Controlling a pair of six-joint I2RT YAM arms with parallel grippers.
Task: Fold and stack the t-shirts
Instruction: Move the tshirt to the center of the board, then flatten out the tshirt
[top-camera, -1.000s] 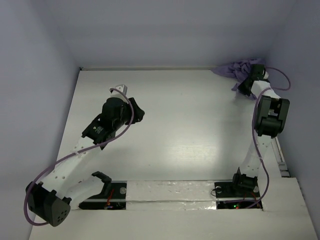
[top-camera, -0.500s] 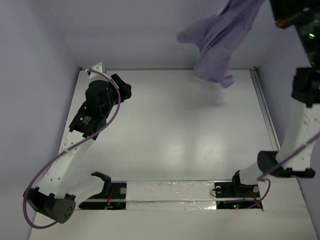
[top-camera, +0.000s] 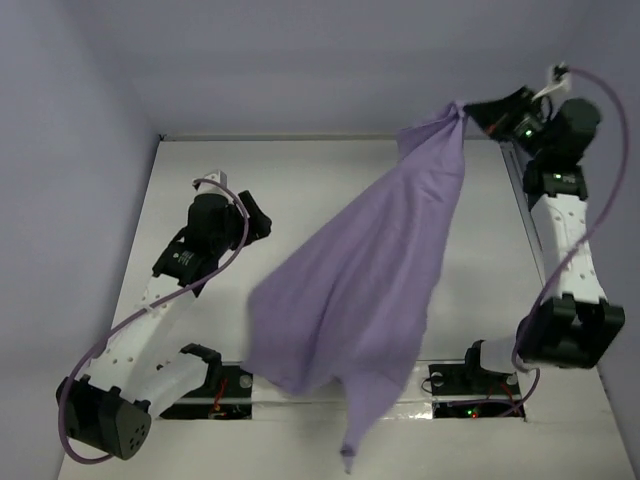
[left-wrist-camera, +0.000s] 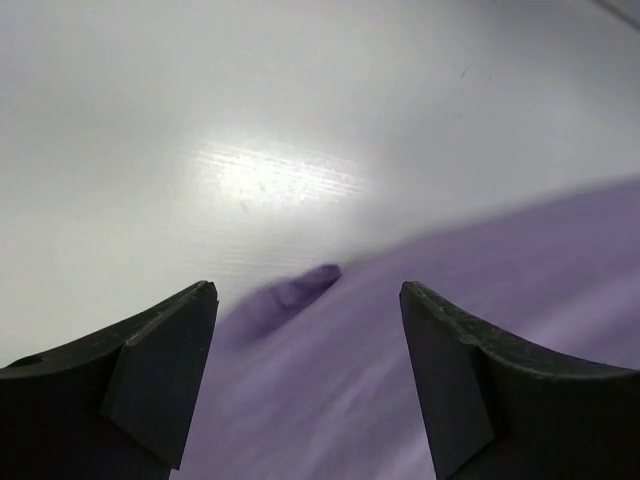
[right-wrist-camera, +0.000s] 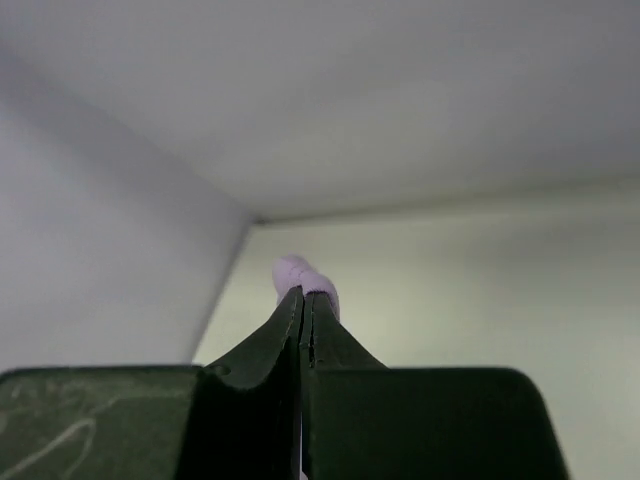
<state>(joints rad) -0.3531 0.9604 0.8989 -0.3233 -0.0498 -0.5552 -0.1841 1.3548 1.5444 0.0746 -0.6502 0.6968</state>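
The right claw (top-camera: 472, 106), pinched shut on a corner of the t-shirt (top-camera: 370, 270), holds it draped from one o'clock down to six, its loose edge at four o'clock of the nearer, empty, wide-open left claw (top-camera: 256, 221).

The t-shirt (top-camera: 360, 290) is no longer a crumpled heap in the far right corner of the table (top-camera: 330, 170) — half a second ago it hangs bunched high up, and now it fans out as a broad sheet from the right gripper (top-camera: 468, 106) down across the middle, its lowest tip past the near edge. The right gripper rises from low over that corner to well above it. The left gripper (top-camera: 258, 222) swings toward the far left corner — then back nearer the centre
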